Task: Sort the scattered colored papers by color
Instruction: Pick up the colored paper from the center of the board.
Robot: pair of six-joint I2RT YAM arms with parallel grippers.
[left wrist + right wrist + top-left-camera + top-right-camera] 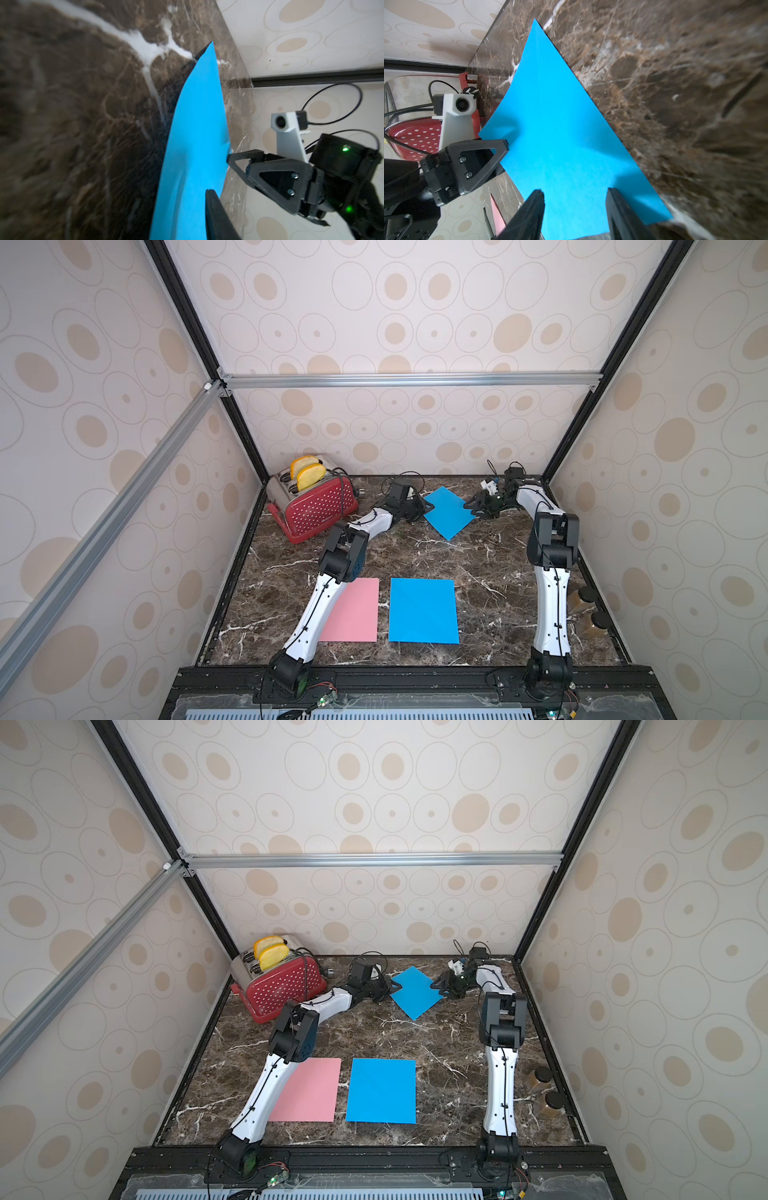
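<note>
A sky-blue paper [449,512] lies askew at the back of the marble table [478,572], between my two grippers. My left gripper [423,506] is closing on its left corner. In the left wrist view one finger [214,209] rests on top of the sheet, the other is hidden under it, and that edge curls up off the table. My right gripper [575,191] stands open at the opposite corner, both fingers over the sheet. Near the front edge a pink paper [357,610] and another blue paper [423,610] lie flat side by side. My left arm covers part of the pink one.
A red polka-dot toaster [316,506] holding two yellow slices stands at the back left, close to my left arm. Two dark-lidded jars [586,597] stand along the right edge. Patterned walls close in the table on three sides.
</note>
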